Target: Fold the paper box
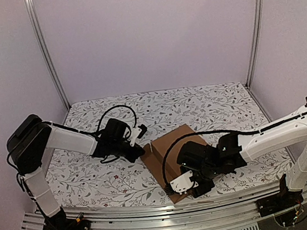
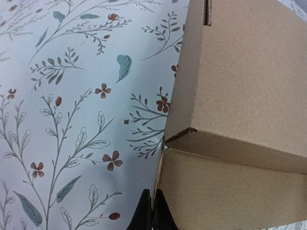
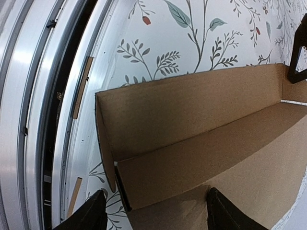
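paper box (image 1: 184, 135) sits on the floral cloth (image 1: 208, 105) near the table's front rail (image 1: 154, 209), walls partly raised, between your two arms. your left gripper (image 2: 152, 214) has its fingers pressed together right at the box's outer wall. your right gripper (image 3: 160, 218) straddles the near corner wall, fingers wide apart.

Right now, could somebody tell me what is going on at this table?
Two robot arms are folding a paper box of brown cardboard on a table with a floral cover. The box is half formed: some side walls stand up and the inside is open. The left tool is shut and seems to pinch the edge of a wall at the box's left side. The right tool is open, with one finger outside a wall and one over the inside, gripping nothing.
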Motion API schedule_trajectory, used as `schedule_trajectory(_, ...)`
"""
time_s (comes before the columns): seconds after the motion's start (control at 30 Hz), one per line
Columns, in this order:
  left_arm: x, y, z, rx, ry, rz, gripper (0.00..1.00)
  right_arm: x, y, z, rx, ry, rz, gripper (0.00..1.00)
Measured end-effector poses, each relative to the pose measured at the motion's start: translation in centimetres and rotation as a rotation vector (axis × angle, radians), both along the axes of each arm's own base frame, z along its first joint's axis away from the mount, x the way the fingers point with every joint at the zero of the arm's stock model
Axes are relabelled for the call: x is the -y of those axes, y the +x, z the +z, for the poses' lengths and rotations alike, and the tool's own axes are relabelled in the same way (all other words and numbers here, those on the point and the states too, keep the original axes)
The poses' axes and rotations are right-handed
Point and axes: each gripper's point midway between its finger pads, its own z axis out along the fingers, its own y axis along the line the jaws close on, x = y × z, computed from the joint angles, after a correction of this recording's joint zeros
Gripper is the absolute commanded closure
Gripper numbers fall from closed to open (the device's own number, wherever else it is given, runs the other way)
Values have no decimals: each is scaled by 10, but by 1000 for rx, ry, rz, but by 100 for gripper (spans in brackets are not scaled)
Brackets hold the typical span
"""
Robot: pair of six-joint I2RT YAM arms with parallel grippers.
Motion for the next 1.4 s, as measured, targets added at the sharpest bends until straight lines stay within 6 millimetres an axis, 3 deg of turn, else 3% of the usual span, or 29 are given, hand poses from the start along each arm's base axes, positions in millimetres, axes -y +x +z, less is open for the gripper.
schedule_trajectory(0.3,-6,-10,4,-99,60,41,100,-2,2,0,-1,5,-23,37)
schedule_trajectory(0.8,-10,-15,14,-233,217,39,100,-4,4,0,8,3,-27,38)
schedule_trajectory(1.17,-11,-18,11,-178,272,35,100,-4,4,0,8,1,-27,38)
schedule_trajectory(1.4,-19,-26,7,-73,215,67,100,-5,5,0,8,0,-27,38)
